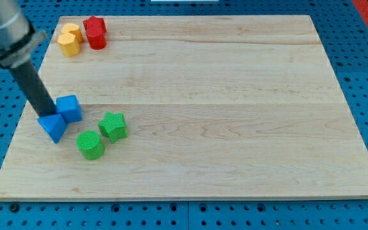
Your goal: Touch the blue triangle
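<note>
The green cylinder (91,145) lies nearest the view's bottom; just up and left sits the blue triangle (53,126), at the tabletop's (235,96) left edge. No claw here: my tip (48,115) meets its top, beside the blue cube (69,108). It looks light, rigid and slippery; press a flat face.

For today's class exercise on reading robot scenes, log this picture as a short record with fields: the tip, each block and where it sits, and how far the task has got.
tip: my tip at the blue triangle's top edge, seemingly touching
blue triangle: view's left, near the board's edge
blue cube: just right of my tip
green star: right of the blue pair
green cylinder: below-left of the star
yellow block: top left
red block: beside the yellow
board: wooden
task: apparently met
</note>
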`<state>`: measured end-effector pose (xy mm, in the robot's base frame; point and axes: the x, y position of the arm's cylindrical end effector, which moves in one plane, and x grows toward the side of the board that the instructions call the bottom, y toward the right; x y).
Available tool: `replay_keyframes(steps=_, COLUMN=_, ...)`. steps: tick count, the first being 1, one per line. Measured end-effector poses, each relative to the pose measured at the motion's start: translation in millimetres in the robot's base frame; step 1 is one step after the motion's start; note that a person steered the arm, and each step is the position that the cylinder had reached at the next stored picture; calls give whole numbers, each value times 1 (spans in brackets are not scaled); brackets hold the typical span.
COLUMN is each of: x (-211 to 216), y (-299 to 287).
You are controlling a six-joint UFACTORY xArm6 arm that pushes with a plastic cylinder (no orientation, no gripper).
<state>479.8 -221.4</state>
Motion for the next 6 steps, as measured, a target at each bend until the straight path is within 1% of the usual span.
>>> replay_keyframes(steps=1, x=12, y=20)
replay_keyframes(steps=2, x=3, y=-24)
replay_keyframes(steps=3, x=25, y=-39)
replay_keyframes(steps=4, x=59, y=-27)
replay_keyframes(steps=5, x=47, y=-6)
replay_keyframes(steps=6, x=33, y=2)
